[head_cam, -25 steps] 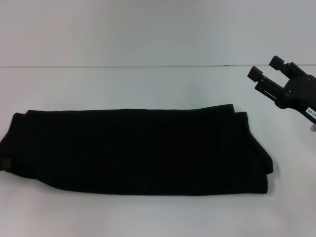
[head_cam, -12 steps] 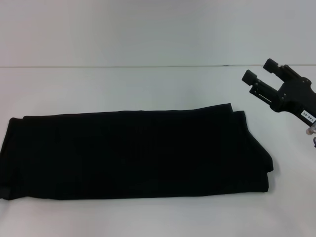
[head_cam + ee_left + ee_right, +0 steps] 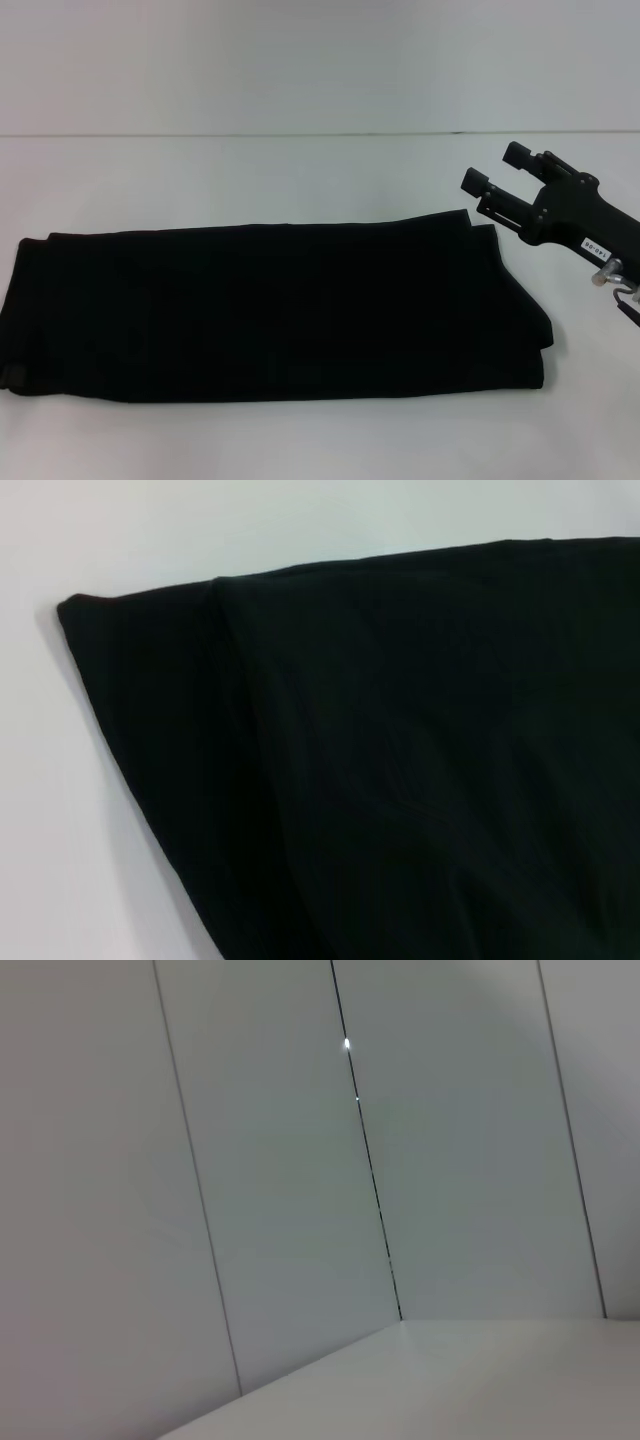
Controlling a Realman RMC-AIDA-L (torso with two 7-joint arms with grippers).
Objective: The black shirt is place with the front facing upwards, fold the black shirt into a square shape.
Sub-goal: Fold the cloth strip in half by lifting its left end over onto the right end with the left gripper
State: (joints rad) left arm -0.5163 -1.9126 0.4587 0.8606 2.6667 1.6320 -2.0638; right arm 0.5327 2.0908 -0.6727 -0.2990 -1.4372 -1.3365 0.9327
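Right tool (image 3: 494,168) spread, raised just beside black shirt (image 3: 280,310) folded flat

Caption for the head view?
Black shirt folded into a long band on the table; open right gripper hovers off its right end.

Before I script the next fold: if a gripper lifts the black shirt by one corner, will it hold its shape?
Probably not. The black shirt lies limp in soft stacked layers, so it would likely droop and unfold. The open right gripper hovers beside its right end.
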